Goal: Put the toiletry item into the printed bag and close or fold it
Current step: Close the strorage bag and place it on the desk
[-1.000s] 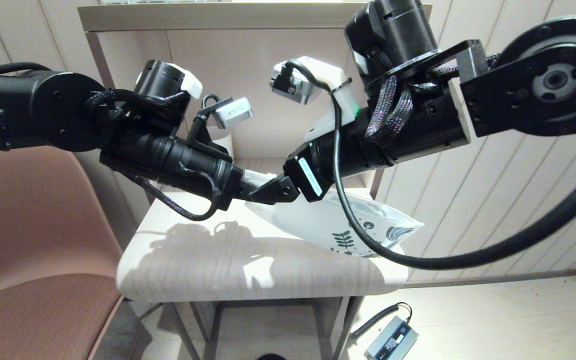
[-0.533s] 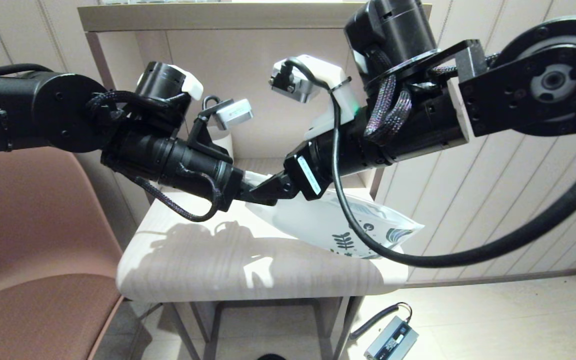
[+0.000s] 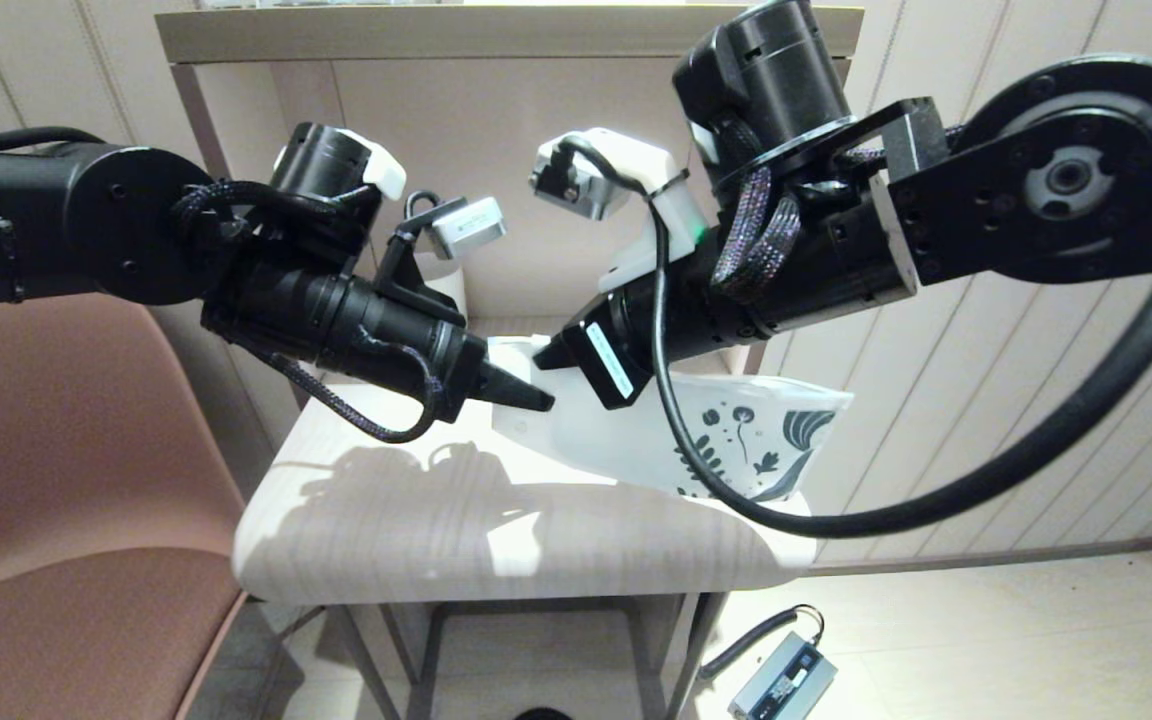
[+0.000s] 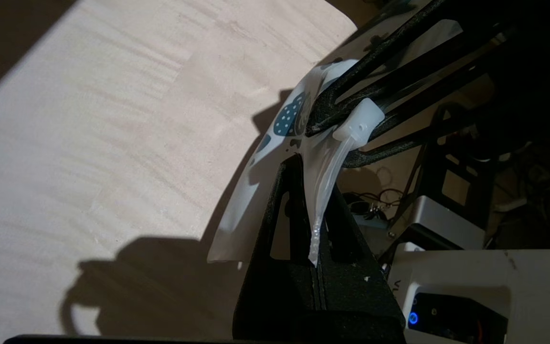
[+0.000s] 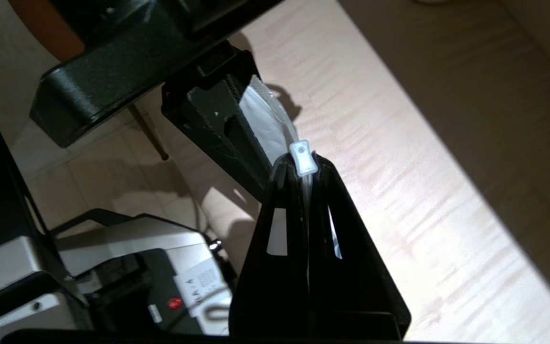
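The printed bag (image 3: 716, 440), white with dark blue leaf print at its far end, hangs tilted over the small table's right side, held between both grippers. My left gripper (image 3: 534, 400) (image 4: 314, 191) is shut on the bag's zip-strip edge (image 4: 315, 229). My right gripper (image 3: 548, 355) (image 5: 302, 165) is shut on the white zip slider (image 5: 303, 157) (image 4: 358, 122), close beside the left fingers (image 5: 217, 124). The bag (image 5: 265, 119) bows between the two grips. No comb shows in any view.
The pale wood table (image 3: 386, 520) has rounded front corners, and the bag's printed end overhangs its right edge. A brown chair (image 3: 56, 450) stands at the left. A white mug (image 3: 444, 285) peeks out behind the left arm. A grey device (image 3: 781, 680) lies on the floor.
My right gripper has drawn up and slightly back from the left gripper's tip. The bag's printed end has lifted and turned to face upward more. The left arm has stayed still.
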